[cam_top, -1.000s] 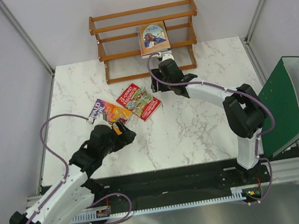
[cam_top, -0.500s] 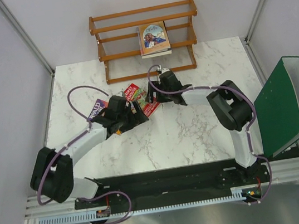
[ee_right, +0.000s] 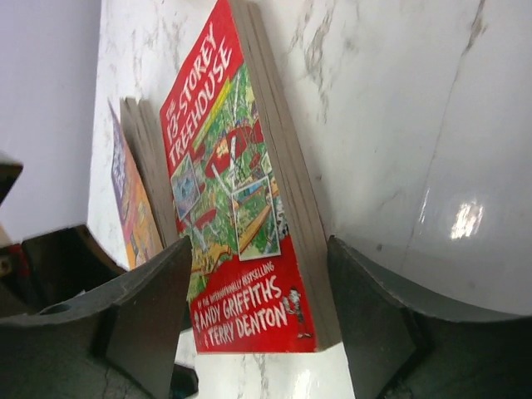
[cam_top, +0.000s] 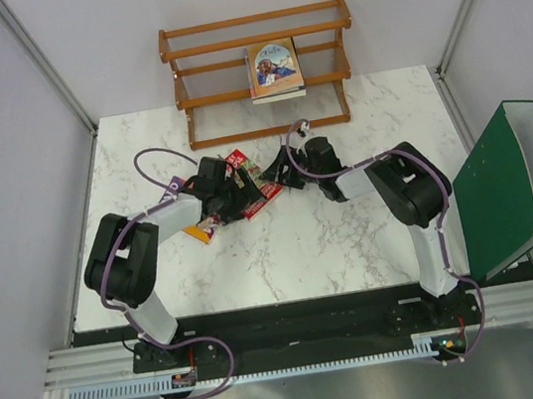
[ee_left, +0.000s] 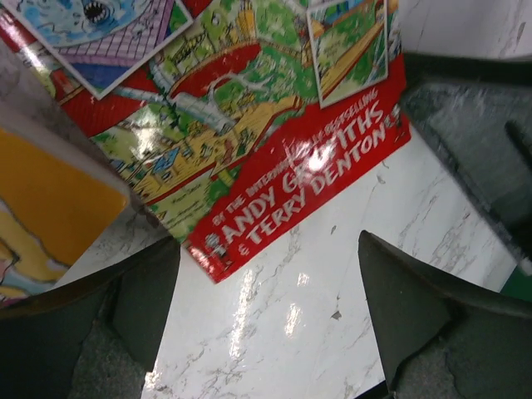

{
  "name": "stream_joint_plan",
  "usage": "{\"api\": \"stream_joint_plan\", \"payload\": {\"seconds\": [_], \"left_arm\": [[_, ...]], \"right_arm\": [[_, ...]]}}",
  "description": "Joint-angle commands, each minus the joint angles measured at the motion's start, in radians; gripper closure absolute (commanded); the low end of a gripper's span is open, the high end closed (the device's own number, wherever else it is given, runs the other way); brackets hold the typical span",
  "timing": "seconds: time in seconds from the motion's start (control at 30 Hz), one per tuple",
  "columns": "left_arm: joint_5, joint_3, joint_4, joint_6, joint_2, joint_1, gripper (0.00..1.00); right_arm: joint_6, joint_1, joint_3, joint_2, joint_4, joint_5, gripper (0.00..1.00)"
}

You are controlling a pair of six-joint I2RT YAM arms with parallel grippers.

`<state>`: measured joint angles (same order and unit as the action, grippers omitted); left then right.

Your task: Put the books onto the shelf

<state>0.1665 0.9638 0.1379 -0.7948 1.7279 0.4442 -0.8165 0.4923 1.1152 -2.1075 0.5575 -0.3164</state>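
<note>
Red "13-Storey Treehouse" paperback (cam_top: 251,174) is on the marble desk (cam_top: 352,237), mid-left, in front of the shelf (cam_top: 257,36) and close to it. It is cover up, with the Griffiths/Denton credit at its near end. In the right wrist view its cover faces the camera. I can't tell from any view whether it lies fully flat or has one side tipped up. Left hand (cam_top: 243,194) sits over the book's near-left corner with its jaws spread wide. In the left wrist view that corner lies between the two dark fingers (ee_left: 150,299) with desk visible on both sides, so nothing is gripped. Right hand (cam_top: 281,173) is at the book's right edge, also open. Its fingers (ee_right: 154,320) straddle the book's near end, and I can't tell whether either pad touches the cover or the pages. The two hands are close together, one on each side of the book. The purple/orange Roald Dahl paperback (cam_top: 194,232) lies just left of the red one, mostly hidden under the left arm from above. Its orange corner shows beside the red cover in the left wrist view, but I can't tell whether the two overlap. On the shelf, the orange book with the blue oval picture (cam_top: 274,67) stands upright, cover out, right of centre on the middle tier. A large green binder (cam_top: 498,187) leans against the right wall, off the desk's right edge and well apart from everything else.
</note>
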Motion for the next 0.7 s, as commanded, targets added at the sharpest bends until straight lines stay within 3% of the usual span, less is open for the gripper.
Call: {"api": "stream_joint_plan", "payload": {"seconds": [0.0,0.3,0.37,0.5,0.67], "left_arm": [[-0.021,0.027,-0.007,-0.035,0.047,-0.012,0.05],[-0.012,0.026,-0.011,-0.012,0.036,-0.012,0.06],[-0.008,0.013,-0.012,-0.004,0.019,-0.012,0.07],[-0.016,-0.026,-0.006,0.009,-0.048,-0.013,0.06],[-0.021,-0.134,0.002,-0.024,-0.214,-0.013,0.06]], "right_arm": [[-0.124,0.017,-0.116,-0.036,0.128,-0.111,0.31],[-0.181,0.055,-0.184,-0.011,0.211,-0.184,0.48],[-0.185,0.060,-0.187,-0.003,0.211,-0.193,0.55],[-0.213,0.058,-0.262,0.059,0.260,-0.187,0.83],[-0.220,0.040,-0.395,0.200,0.280,-0.151,0.91]]}}
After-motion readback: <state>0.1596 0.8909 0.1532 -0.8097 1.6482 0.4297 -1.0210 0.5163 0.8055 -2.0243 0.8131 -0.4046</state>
